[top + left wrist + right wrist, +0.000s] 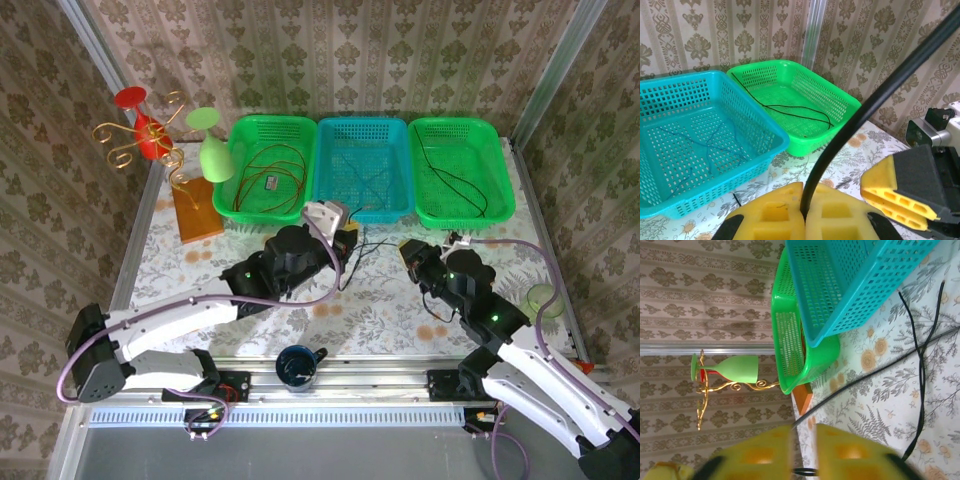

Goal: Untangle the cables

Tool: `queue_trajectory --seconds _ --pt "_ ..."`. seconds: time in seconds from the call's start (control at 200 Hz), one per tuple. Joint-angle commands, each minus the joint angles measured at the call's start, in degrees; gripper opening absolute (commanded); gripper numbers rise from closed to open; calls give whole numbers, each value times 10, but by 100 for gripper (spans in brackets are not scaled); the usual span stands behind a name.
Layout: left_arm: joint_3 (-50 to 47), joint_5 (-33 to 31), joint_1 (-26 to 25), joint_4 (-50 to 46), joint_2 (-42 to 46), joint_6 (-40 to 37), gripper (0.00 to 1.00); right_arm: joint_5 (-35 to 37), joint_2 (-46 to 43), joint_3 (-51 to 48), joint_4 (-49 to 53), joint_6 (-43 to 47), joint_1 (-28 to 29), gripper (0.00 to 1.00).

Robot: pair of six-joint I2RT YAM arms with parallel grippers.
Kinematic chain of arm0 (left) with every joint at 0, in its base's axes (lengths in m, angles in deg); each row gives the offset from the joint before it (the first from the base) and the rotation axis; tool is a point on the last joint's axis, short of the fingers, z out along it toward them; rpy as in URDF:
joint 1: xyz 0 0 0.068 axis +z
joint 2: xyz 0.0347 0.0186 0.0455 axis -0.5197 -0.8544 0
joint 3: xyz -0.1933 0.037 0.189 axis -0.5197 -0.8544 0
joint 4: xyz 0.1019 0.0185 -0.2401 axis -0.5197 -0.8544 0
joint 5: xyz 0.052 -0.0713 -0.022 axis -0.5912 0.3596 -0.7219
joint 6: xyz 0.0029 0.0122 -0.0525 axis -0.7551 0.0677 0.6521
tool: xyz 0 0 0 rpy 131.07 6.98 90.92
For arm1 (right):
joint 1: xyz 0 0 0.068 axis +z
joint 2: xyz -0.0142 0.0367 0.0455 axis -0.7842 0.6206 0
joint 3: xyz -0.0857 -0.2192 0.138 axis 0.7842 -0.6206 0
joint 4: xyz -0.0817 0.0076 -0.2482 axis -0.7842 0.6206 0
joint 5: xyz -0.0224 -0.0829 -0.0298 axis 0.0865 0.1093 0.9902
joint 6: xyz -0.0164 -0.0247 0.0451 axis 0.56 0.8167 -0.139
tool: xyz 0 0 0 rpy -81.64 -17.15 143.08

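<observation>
**Black cable pinched on the left, crossed strands hanging above the table**

Yellow pads (765,215) of the left gripper (804,215) were pressed together on a black cable (880,95), which rose from the pinch and arched away to the right. Between the arms, black strands (921,370) hung crossed above the table (390,310), just before the baskets. At the right gripper (802,447) the pads stood a narrow way apart with a strand running toward the gap. Blur hid whether it was gripped, so I cannot tell.

By my reading, the step in hand was drawing these crossed strands apart. The next move probably called for a sure hold on the right, then a slow spread of the arms until one cable came free to be binned.

As for containers:
- The left green basket (272,122) held a coiled red-brown cable (268,180).
- The blue basket (362,123) held a thin dark strand (705,145).
- The right green basket (455,123) held a single loose black wire (455,180).
</observation>
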Motion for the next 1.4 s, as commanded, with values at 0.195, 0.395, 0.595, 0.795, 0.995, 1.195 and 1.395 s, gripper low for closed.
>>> queue_trajectory --seconds 0.195,0.395,0.595,0.795,0.995,1.195,1.395 --pt "-8 0 0 14 25 12 0 -64 84 45 -60 -18 -1 92" --pt "-11 8 -1 14 26 21 0 -66 146 60 -117 -46 -2 82" --pt "-13 3 -1 11 32 21 0 -85 199 49 -182 -80 -2 30" --pt "-22 -20 -1 6 47 16 0 -19 132 50 -90 -40 -2 0" --pt "-26 -44 15 -8 82 25 0 81 42 97 58 84 -4 0" --pt "-1 -141 22 -74 125 11 0 164 27 204 210 265 -4 0" --pt "44 -227 18 -177 148 -78 0 233 12 247 236 369 -4 0"
